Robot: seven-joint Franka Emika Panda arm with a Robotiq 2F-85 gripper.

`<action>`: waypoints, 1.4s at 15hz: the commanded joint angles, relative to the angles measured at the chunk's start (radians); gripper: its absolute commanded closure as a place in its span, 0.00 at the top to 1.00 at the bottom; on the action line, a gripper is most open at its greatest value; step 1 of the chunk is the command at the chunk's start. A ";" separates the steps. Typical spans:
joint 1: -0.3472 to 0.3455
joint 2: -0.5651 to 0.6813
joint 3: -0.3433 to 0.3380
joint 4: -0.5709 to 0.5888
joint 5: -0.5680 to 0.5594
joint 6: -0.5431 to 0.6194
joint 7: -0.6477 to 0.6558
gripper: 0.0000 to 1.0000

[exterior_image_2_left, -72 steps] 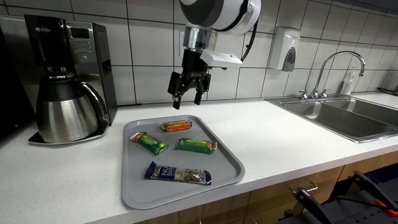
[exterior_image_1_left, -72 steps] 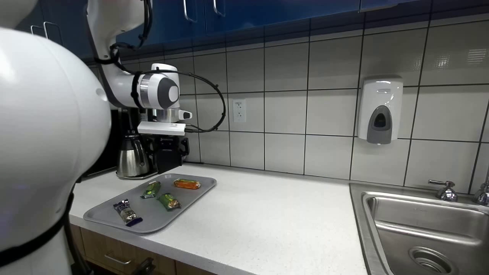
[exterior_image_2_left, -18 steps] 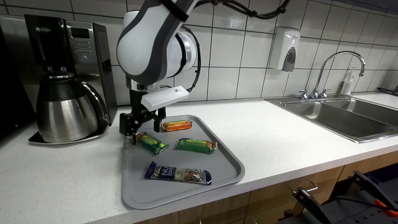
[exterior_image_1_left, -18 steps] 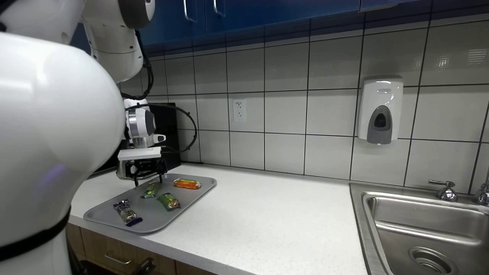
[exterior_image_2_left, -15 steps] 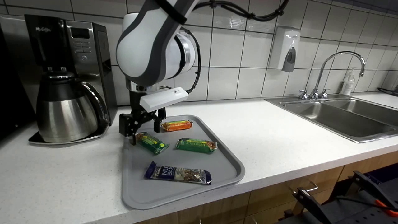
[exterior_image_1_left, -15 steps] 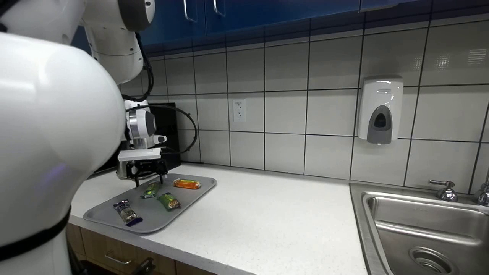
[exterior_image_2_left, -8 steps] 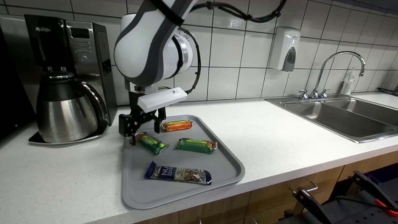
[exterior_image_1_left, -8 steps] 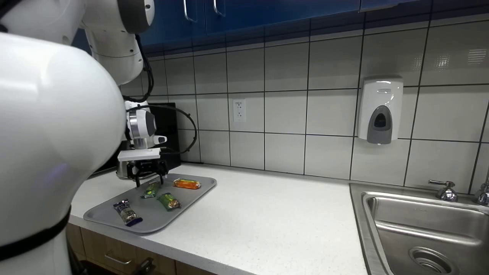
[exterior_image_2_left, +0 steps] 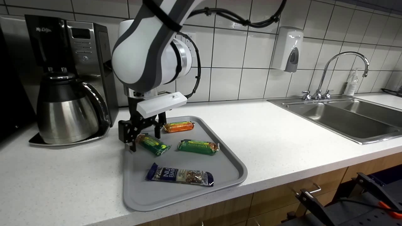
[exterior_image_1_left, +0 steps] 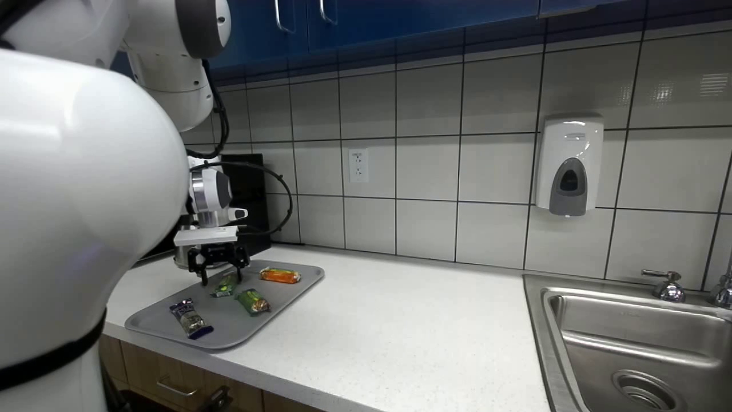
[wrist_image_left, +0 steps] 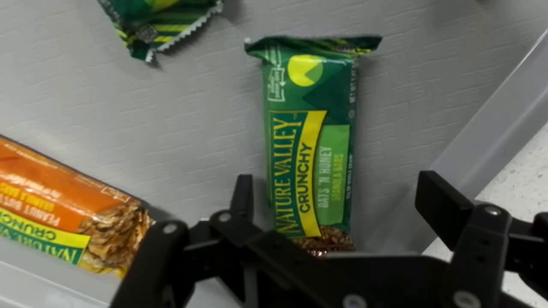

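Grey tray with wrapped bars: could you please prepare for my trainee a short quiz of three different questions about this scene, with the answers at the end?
1. Reading: in the wrist view, which flavour is printed on the green bar nearest to the gripper?
2. True or false: the gripper is shut on the orange bar.
3. Counting: how many bars in green wrappers lie on the grey tray?

Key
1. Oats 'n Honey.
2. False; its jaws stand apart, and in the wrist view the green bar appears between them.
3. Two: that one and the other green bar.
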 commanded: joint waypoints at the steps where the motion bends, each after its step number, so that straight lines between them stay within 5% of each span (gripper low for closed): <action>1: 0.012 0.020 -0.007 0.043 -0.017 -0.050 0.030 0.66; 8: 0.009 0.013 -0.005 0.054 -0.016 -0.062 0.026 0.18; 21: -0.039 -0.060 -0.007 0.037 -0.012 -0.057 0.001 0.18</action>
